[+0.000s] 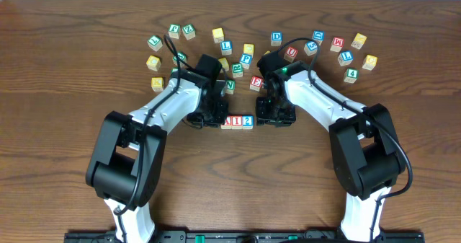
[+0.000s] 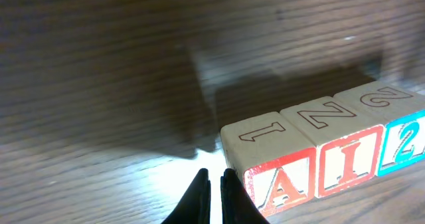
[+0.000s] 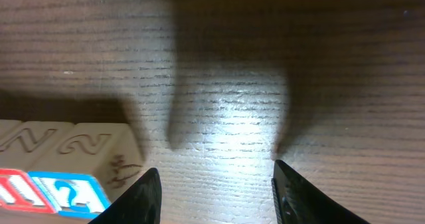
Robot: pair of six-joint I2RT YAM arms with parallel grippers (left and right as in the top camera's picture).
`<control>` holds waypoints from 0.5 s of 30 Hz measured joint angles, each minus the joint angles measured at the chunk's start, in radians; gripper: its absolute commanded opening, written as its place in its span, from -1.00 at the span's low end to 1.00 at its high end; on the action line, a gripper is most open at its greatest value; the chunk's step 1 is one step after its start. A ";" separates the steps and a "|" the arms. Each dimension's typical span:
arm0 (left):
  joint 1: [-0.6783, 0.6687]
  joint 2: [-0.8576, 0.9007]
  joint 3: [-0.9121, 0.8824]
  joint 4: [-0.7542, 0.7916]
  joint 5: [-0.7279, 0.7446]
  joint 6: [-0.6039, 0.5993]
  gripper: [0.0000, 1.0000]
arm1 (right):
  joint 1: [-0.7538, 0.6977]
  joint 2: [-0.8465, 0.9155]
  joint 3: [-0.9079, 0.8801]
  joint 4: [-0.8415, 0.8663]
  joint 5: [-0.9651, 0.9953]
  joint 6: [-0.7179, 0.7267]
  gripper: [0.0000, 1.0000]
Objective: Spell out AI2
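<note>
Three wooden blocks stand in a touching row at the table's middle: a red A block (image 1: 227,122), a red I block (image 1: 237,122) and a blue 2 block (image 1: 248,121). In the left wrist view the A block (image 2: 279,177), I block (image 2: 345,161) and 2 block (image 2: 402,144) read A I 2. My left gripper (image 2: 213,177) is shut and empty, its tips just left of the A block. My right gripper (image 3: 216,184) is open and empty, its left finger beside the 2 block (image 3: 73,191).
Several loose letter blocks lie scattered across the far half of the table, from a green block (image 1: 155,42) at the left to a yellow block (image 1: 369,62) at the right. Both arms (image 1: 180,99) (image 1: 317,91) reach in over them.
</note>
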 measured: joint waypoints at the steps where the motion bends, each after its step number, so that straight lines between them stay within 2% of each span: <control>1: -0.005 0.000 0.000 0.005 0.000 -0.002 -0.85 | 0.000 0.000 0.000 0.000 -0.002 0.000 -0.03; 15: -0.027 0.000 0.000 0.026 0.000 -0.003 -0.84 | 0.000 0.000 0.000 -0.001 -0.003 0.000 -0.11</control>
